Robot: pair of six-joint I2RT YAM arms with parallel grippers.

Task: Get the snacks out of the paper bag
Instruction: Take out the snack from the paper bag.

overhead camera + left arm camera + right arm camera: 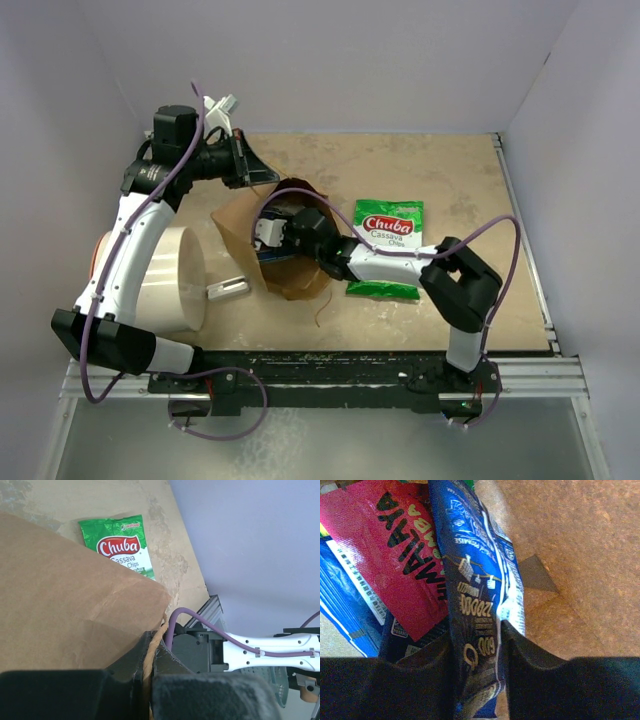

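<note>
Seen from above, the paper bag (300, 278) sits mid-worktop (450, 170) with its mouth open. The green packet (388, 240) lies flat just to its right, outside it and partly under the right arm (385, 265). That arm reaches into the bag's mouth, and what it grips is hidden from this height. Its wrist camera shows it: the right hand (477, 640) is clamped on a blue packet (477, 595), with a red packet (395, 555) and another blue one (342, 607) beside it inside the brown paper. The left hand (151, 649) is at the bag's far rim. Its own camera shows the fingers (132, 655) pinched together on the bag's edge and twisted handle. A white cylinder (170, 278) lies left of the bag, and a small white bar (228, 288) lies between the two.
</note>
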